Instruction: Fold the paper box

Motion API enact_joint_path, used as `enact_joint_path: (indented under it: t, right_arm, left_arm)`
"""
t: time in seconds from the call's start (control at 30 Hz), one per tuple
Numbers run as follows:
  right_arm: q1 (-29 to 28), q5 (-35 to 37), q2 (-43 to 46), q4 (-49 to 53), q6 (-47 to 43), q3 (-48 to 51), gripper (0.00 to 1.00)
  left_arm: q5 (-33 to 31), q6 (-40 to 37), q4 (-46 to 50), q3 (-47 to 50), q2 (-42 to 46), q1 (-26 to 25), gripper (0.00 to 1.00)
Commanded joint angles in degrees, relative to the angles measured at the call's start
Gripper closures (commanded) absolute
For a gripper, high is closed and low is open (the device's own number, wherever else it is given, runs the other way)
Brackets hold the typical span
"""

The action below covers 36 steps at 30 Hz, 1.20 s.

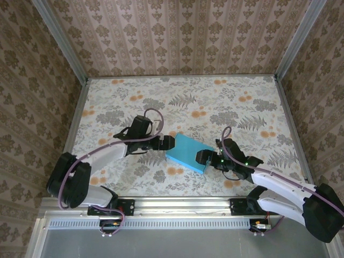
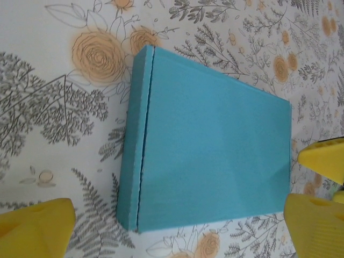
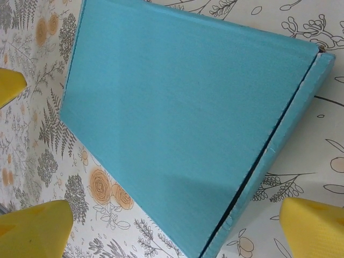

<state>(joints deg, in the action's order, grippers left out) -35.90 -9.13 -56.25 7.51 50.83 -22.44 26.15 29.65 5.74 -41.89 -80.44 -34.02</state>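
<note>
Grippers flank the turquoise paper box (image 1: 185, 152), which lies flat and closed at the middle of the floral table (image 1: 226, 97) in the overhead view. The left gripper (image 1: 170, 143) sits at the box's left edge and the right gripper (image 1: 202, 157) at its lower-right corner. Whether either touches the card cannot be told from above. Patterned walls (image 1: 183, 32) ring the table.

From the left wrist, the paper box (image 2: 209, 156) takes the centre of the frame, blue face up, with a seam running down its left side beside a narrow wall. The left gripper (image 2: 174, 236) stands wide open and grasps nothing, its yellow fingers (image 2: 35, 231) at the two lower corners of the frame.

From the right wrist, the paper box (image 3: 183, 123) spreads across the frame at a slant, its seam and narrow wall along the right side. The right gripper (image 3: 174, 228) is likewise spread wide and holds nothing, with yellow fingers (image 3: 317, 226) at lower left and lower right.
</note>
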Motion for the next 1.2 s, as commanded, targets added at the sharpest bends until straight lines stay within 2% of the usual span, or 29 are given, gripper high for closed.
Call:
enact_joint_path:
  t: [0.0, 0.3, 0.7, 1.0, 1.17]
  right_arm:
    - [-0.31, 1.54, -1.34, -1.62, 1.27, -1.47, 0.0]
    - [-0.31, 2.18, -4.38, -3.51, 1.9, -2.16, 0.0]
    - [-0.22, 3.98, -8.47, -4.48, 0.81, -5.29, 0.01]
    - [0.34, 4.85, -15.59, -5.27, -1.97, -10.92, 0.01]
    - [2.64, 4.41, -20.26, -5.48, -4.49, -15.42, 0.02]
  left_arm:
    - [2.35, -1.79, -2.83, -2.12, -2.83, 0.18, 0.0]
    - [5.77, 0.13, -7.03, -4.78, -10.67, -0.64, 0.0]
    - [7.09, 1.85, -9.62, -7.84, -15.95, -2.31, 0.0]
    - [7.52, 3.04, -10.95, -11.88, -19.18, -2.12, 0.0]
    - [6.72, 3.5, -11.98, -14.33, -21.74, -1.19, 0.0]
